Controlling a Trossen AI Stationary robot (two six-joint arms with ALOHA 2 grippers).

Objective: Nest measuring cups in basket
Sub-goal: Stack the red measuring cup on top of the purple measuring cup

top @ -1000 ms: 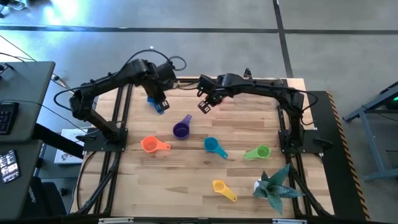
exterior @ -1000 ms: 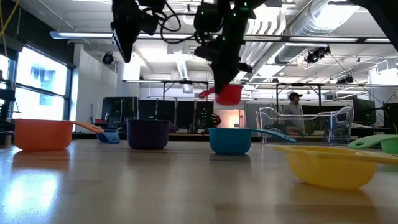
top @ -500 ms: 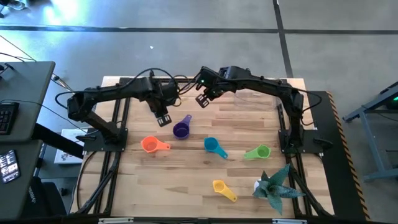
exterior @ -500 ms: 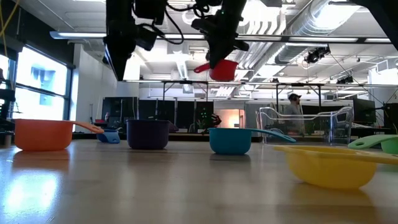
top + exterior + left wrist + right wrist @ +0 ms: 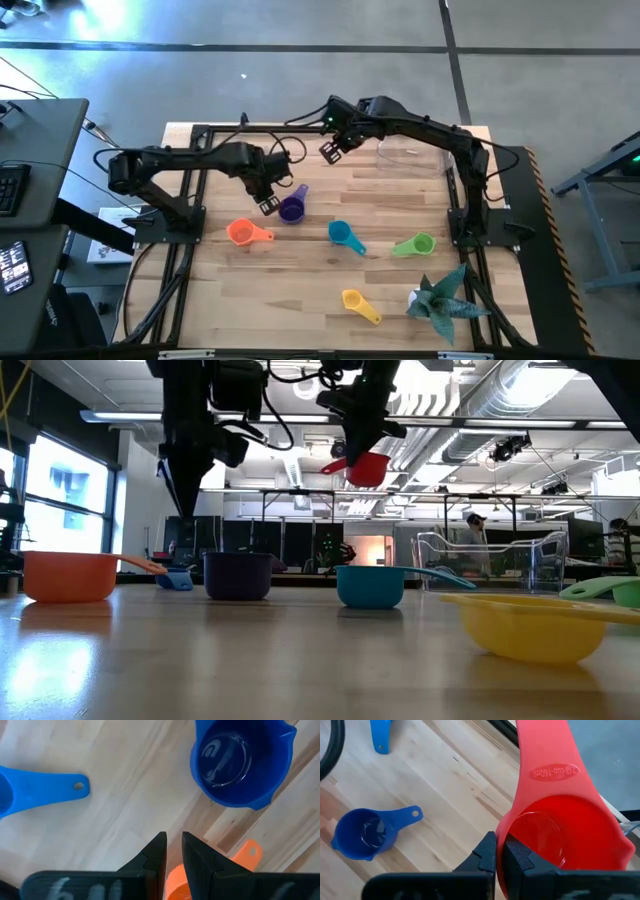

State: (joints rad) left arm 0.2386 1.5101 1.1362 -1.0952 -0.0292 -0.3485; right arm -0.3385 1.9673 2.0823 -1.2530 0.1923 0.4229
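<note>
My right gripper (image 5: pixel 331 148) hangs high over the table's far middle, shut on the red measuring cup (image 5: pixel 368 468). The clear basket (image 5: pixel 490 560) stands on the table to its right, near the far edge. My left gripper (image 5: pixel 267 204) points down between the orange cup (image 5: pixel 240 232) and the purple cup (image 5: pixel 291 208). A narrow gap shows between its fingers (image 5: pixel 173 837), with nothing in it. The blue cup (image 5: pixel 178 578) rests on its base farther back, with its handle (image 5: pixel 45 789) and a bit of its bowl in the left wrist view. My right gripper pinches the red cup's side wall (image 5: pixel 504 837), one finger inside the bowl and one outside, to one side of the handle's root. The fingers slant down from above. The cup hangs clear of the table, tilted, its handle (image 5: pixel 335 465) pointing away from the basket.
The teal cup (image 5: pixel 340 234), green cup (image 5: pixel 418 244) and yellow cup (image 5: pixel 353 299) sit on the wood toward the near right. A teal spiky plant (image 5: pixel 440 300) stands at the near right corner. Black frame rails (image 5: pixel 190 200) run along both sides.
My left gripper has come down and toward the near edge, from above the blue cup to between the orange and purple cups. My right gripper has risen with the red cup, which stays clear of the table.
</note>
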